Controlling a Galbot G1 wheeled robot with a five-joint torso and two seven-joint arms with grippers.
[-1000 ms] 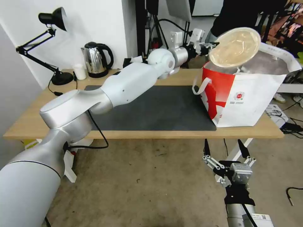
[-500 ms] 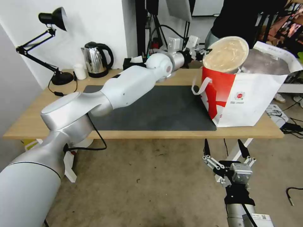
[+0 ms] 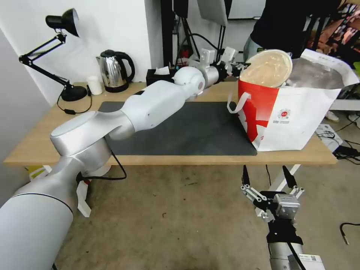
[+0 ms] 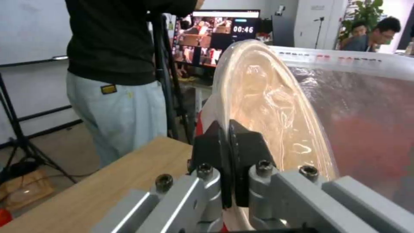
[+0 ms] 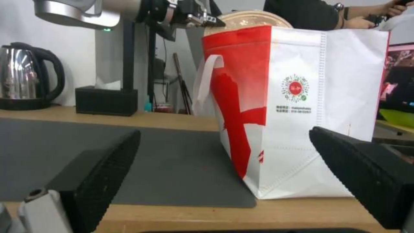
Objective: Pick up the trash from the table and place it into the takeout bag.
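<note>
My left gripper (image 3: 240, 67) is shut on the rim of the shallow beige bowl (image 3: 267, 68), which stands on edge, half sunk into the open mouth of the takeout bag (image 3: 296, 112). Up close, the left wrist view has the black fingertips (image 4: 245, 145) pinching the beige bowl (image 4: 271, 106) against the bag's silver foil lining (image 4: 371, 129). The white and red bag stands at the right end of the table (image 3: 37, 146), on the corner of the dark mat (image 3: 195, 131). My right gripper (image 3: 267, 176) is held open in front of the table's front edge, higher than the table top, facing the takeout bag (image 5: 302, 97).
At the back left of the table stand a black desk lamp (image 3: 62, 52), a steel kettle (image 3: 112, 71), a small white cup (image 3: 95, 85) and a black tissue box (image 3: 159, 77). A person in dark clothes (image 3: 288, 18) stands right behind the bag. Cables lie on the floor at right.
My left arm has lowered the beige bowl from above the bag's rim down into its mouth. The right arm has not moved.
</note>
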